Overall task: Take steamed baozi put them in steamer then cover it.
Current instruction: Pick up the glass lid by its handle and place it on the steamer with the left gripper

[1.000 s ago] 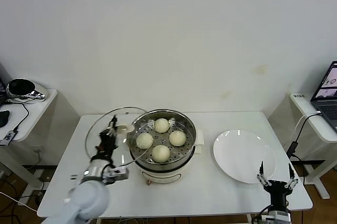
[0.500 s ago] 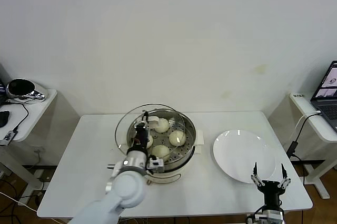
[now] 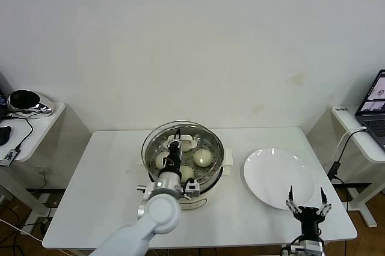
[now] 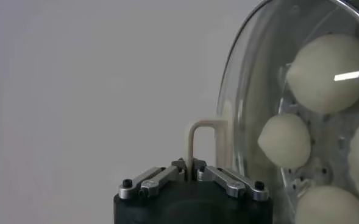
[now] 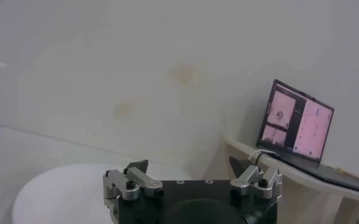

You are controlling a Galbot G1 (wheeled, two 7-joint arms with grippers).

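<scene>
The left gripper [image 3: 175,151] has carried the cover [image 3: 180,143] over the steamer [image 3: 212,175].

White plate [image 3: 278,177] on table [image 3: 96,196]; laptop [image 3: 373,107] on side desk.

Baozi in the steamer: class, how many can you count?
4. All sit in the steamer under the cover: baozi at back, right, left, and front, partly hidden by the left pincer.

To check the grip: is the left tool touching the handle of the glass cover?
Touching. In the left wrist view the left tool is shut on the cream handle of the cover.
</scene>
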